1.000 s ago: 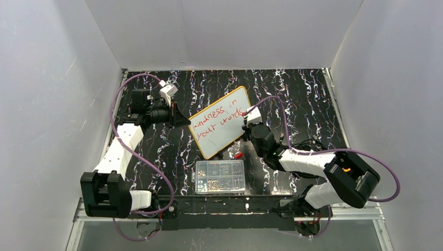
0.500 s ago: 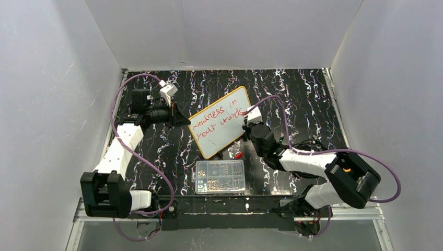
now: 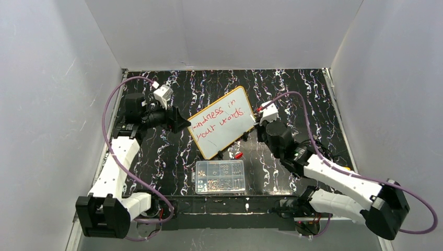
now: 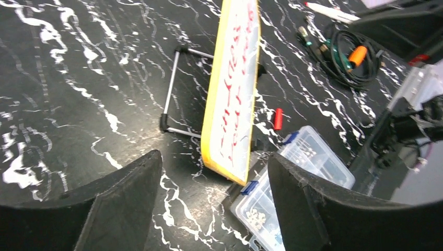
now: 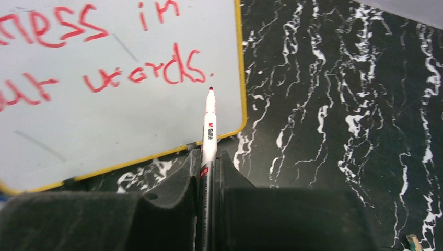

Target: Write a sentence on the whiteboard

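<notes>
The whiteboard [image 3: 225,133] stands propped at a slant mid-table, yellow-rimmed, and it carries the sentence [image 3: 218,116] in red, two lines. My left gripper [image 3: 183,124] is open just off the board's left corner. In the left wrist view the board's edge [image 4: 216,104] lies ahead of the gap and nothing is between the fingers [image 4: 125,193]. My right gripper [image 5: 209,157] is shut on a white red-tipped marker [image 5: 209,125] beside the board's right edge [image 3: 254,117]. The tip sits just under the full stop after "words" [image 5: 156,73]; whether it touches the board [image 5: 104,130] I cannot tell.
A clear compartment box [image 3: 220,176] of small parts lies in front of the board. A red marker cap [image 3: 238,155] rests between them. A thin metal stand [image 4: 172,89] props the board from behind. Coiled cables [image 4: 342,57] with an orange piece lie to the right.
My left gripper, shut at the board's left corner before, has opened and drawn slightly back. My right arm has risen a little, still holding the marker by the board's right edge.
</notes>
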`<control>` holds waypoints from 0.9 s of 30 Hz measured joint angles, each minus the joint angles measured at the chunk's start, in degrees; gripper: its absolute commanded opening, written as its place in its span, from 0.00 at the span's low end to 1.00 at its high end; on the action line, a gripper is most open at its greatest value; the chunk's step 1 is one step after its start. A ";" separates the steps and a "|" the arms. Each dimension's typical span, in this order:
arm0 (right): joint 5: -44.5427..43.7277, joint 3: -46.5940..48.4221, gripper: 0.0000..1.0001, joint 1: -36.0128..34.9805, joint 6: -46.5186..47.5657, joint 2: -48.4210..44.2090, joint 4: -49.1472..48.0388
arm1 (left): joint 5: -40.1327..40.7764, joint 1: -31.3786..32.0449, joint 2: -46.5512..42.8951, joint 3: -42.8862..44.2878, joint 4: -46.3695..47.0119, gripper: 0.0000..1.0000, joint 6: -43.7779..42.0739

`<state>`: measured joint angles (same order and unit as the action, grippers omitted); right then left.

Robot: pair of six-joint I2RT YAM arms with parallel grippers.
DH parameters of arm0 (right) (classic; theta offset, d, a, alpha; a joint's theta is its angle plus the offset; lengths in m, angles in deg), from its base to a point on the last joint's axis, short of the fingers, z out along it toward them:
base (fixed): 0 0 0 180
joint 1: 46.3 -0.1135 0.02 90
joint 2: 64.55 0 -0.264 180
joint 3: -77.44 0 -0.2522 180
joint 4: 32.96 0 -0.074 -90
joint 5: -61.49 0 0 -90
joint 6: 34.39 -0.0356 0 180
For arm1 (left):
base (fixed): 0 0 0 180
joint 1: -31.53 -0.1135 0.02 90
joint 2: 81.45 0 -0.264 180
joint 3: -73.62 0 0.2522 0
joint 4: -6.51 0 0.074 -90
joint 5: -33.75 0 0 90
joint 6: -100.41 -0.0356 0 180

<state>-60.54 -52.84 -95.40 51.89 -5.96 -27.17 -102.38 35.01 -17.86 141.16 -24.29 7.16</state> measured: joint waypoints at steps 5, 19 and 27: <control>7.23 5.92 0.01 0.00 -4.83 -5.25 14.95 | 6.36 0.00 -6.78 -2.49 1.99 0.73 0.11; 40.94 20.96 0.01 0.02 -14.45 -3.56 38.42 | 6.45 17.97 -19.45 -1.46 2.38 0.70 0.26; 58.10 21.66 0.01 0.02 -17.29 3.43 40.17 | -0.48 34.93 -11.58 -1.09 0.24 0.68 0.74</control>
<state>-2.44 -31.18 -95.38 34.60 -2.53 13.01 -102.86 69.94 -29.44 140.07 -24.05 7.90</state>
